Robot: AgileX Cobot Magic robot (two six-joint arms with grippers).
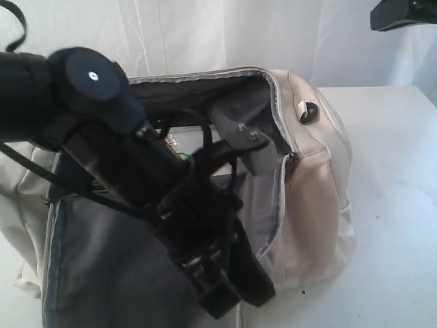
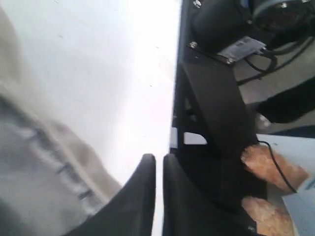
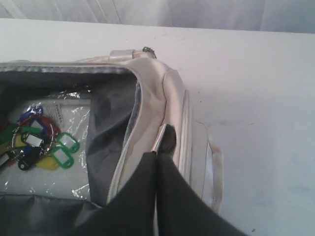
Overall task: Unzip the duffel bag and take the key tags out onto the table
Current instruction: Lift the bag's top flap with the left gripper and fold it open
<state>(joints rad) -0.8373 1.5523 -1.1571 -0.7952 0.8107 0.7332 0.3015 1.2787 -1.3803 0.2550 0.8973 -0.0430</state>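
We see the cream duffel bag (image 1: 317,198) lying unzipped on the white counter (image 1: 396,205), its mouth gaping to show dark grey lining (image 3: 108,123). The key tags (image 3: 34,142), a bunch in red, blue, green and yellow on metal rings, lie inside the bag on a white pack under crinkled clear plastic (image 3: 54,184). In the exterior view the black left arm (image 1: 130,164) cuts across the bag's opening. The left gripper (image 2: 158,158) has its fingers pressed together with only a bright sliver between them and nothing held. Bare counter lies behind it and the bag's fabric alongside. The right gripper (image 3: 157,156) is likewise closed, its tips seen against the bag's end wall beside a dark fitting (image 3: 170,137). They do not touch the fabric.
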